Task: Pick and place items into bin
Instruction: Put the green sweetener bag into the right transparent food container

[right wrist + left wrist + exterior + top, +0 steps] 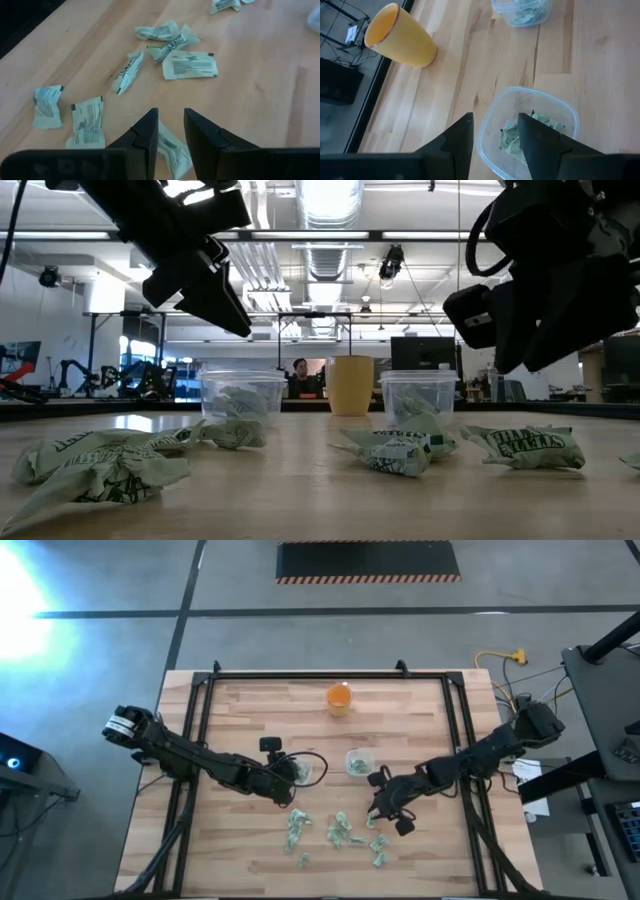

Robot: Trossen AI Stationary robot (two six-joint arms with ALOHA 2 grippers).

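Wooden slats make up the table (250, 715), which sits on a grey floor with a workshop visible beyond it. An orange cup (339, 698) stands near the far edge. Two clear tubs sit mid-table: the left tub (306, 770) and the right tub (358, 762), each with a few crumpled pale green packets inside.

More packets (340, 832) lie scattered on the wood nearer the front edge, in a loose cluster between the two arms. From table height they show as wrinkled green-and-white wrappers (400, 452) lying in front of the tubs.

The left gripper (292, 778) reaches in from the left and hovers just above the left tub. Its wrist camera shows its fingers (460, 140) spread apart with nothing between them, the tub (492, 107) and the packets in it (512, 140) directly below.

The right gripper (385, 812) reaches in from the right and hangs low over the right side of the cluster. In its wrist view the fingers (145, 135) stand a narrow gap apart, with one packet (170, 150) between the tips; whether they grip it I cannot tell. Other packets (189, 64) lie spread on the wood beyond.
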